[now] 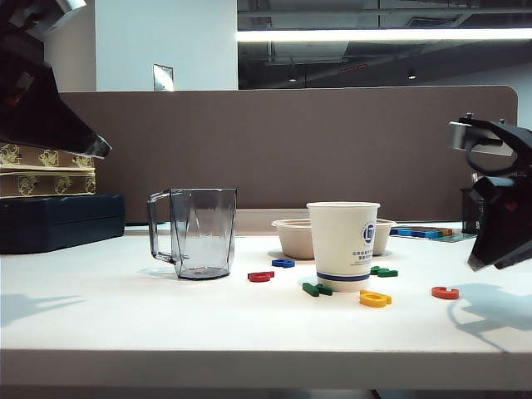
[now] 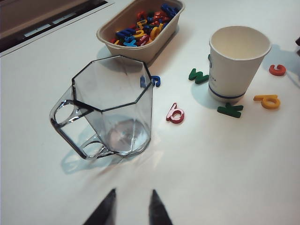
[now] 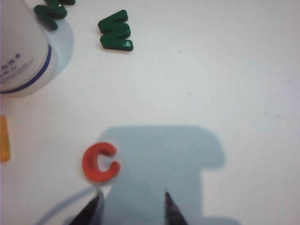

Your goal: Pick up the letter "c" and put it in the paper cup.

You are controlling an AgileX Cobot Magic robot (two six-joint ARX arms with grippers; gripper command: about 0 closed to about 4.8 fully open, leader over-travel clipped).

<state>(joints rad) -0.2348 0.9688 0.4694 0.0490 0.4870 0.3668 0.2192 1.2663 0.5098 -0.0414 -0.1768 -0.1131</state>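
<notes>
The letter "c" [image 1: 445, 292] [image 2: 277, 70] is a small orange-red piece lying flat on the white table, to the right of the paper cup [image 1: 342, 245] [image 2: 236, 61]. The cup stands upright and looks empty in the left wrist view. My right gripper [image 1: 486, 258] [image 3: 133, 194] hovers open just above the table. The letter "c" [image 3: 100, 161] lies just ahead of one fingertip [image 3: 97, 199], not between the jaws. The cup's base [image 3: 21, 51] shows farther off. My left gripper [image 2: 132, 191] is open with nothing in it, high above the table in front of the mug.
A clear grey mug [image 1: 195, 233] [image 2: 112, 108] stands left of the cup. Behind it is a beige bowl [image 1: 291, 237] [image 2: 154, 49] holding several letters. Crimson [image 1: 261, 276], yellow [image 1: 375, 298], green [image 1: 317, 289] [image 3: 116, 31] and blue [image 1: 283, 263] letters lie around the cup. Boxes [image 1: 50, 220] are stacked at far left.
</notes>
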